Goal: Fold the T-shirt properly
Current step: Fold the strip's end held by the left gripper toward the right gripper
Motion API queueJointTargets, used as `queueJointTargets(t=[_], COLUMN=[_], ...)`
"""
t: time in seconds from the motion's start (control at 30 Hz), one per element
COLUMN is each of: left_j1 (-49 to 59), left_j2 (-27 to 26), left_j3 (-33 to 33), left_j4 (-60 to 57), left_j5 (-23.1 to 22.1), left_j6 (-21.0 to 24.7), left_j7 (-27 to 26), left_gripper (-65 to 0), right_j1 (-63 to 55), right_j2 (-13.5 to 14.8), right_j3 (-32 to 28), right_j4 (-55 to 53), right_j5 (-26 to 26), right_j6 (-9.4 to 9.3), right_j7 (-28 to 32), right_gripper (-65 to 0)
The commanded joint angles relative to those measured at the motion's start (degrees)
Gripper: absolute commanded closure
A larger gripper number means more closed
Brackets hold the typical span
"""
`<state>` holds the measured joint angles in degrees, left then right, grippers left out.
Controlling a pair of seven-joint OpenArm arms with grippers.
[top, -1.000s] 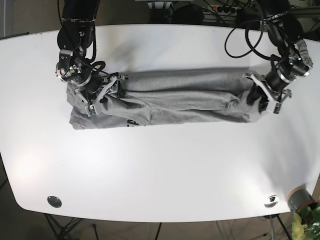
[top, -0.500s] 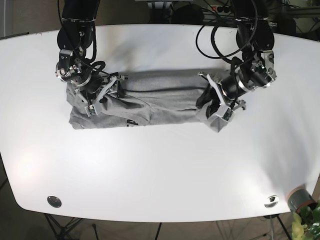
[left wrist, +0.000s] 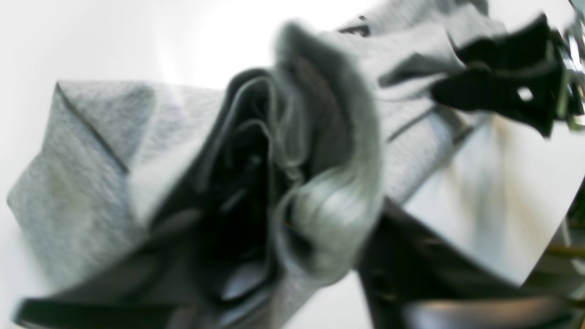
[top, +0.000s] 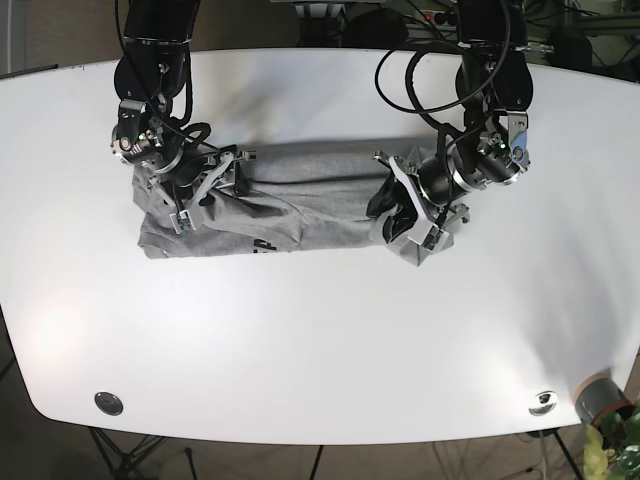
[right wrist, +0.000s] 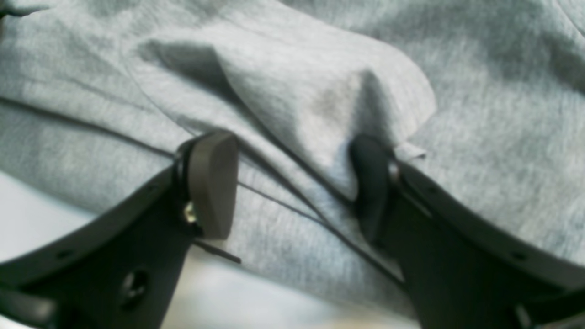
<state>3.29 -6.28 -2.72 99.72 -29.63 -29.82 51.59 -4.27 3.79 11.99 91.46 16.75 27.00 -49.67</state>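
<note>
Carried further toward frame left, the left pincer grips the bunched end of the grey T-shirt, which lies mid-table. Right pincer rests spread apart on the shirt's left end.
</note>
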Motion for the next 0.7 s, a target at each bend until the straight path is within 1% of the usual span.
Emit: queueJointTargets(t=[0.0,0.03,0.07,0.13,0.2,0.27,0.33,0.4,0.5,0.67], left_j1=[-0.5,-0.5,-0.6,-1.9,-2.6,-3.1,-3.5,-3.9,-4.0,-3.8], left_j2=[-0.3,-0.3,-0.3,-0.6,-1.1,-2.6,-3.1,-3.2,-3.7,-5.7], left_j3=[0.2,1.2,2.1,5.8,8.8,12.4,14.5,15.9,15.6,13.7], left_j4=[-0.1,-0.2,-0.2,0.3,0.5,1.8,3.9,6.4,9.1,9.4], left_j5=[-0.9,-0.9,-0.9,-0.9,-0.9,-0.9,-0.9,-0.9,-0.9,-1.0], left_j6=[0.9,1.4,1.7,3.0,3.8,5.3,6.7,9.1,12.3,12.6], left_j7=[-0.6,-0.6,-0.6,-0.6,-0.6,-0.6,-0.6,-0.6,-0.6,-0.6], left_gripper=[-21.2,-24.9,-27.1,-32.6,-34.9,-35.1,-35.4,-35.7,-35.8,-35.7], right_j1=[0.6,0.6,0.6,0.7,0.7,0.7,0.7,0.7,0.7,1.2], right_j2=[0.2,0.2,0.2,0.2,0.2,0.2,0.2,0.2,0.2,0.2], right_j3=[0.0,0.0,0.0,0.0,0.0,-0.1,-0.1,-0.1,-0.1,-0.1], right_j4=[0.9,0.9,0.9,0.9,0.9,0.9,0.9,0.9,0.9,0.9], right_j5=[-0.3,-0.2,-0.2,-0.2,-0.2,-0.2,-0.2,-0.2,-0.2,-0.2], right_j6=[0.03,0.03,0.12,0.12,0.12,0.12,0.12,0.12,0.12,0.12], right_j7=[0.0,0.0,0.0,0.0,0.0,0.0,0.0,0.0,0.0,0.0], right_gripper=[-37.1,-37.1,-37.1,-37.1,-37.1,-37.1,-37.1,-37.1,-37.1,-37.1])
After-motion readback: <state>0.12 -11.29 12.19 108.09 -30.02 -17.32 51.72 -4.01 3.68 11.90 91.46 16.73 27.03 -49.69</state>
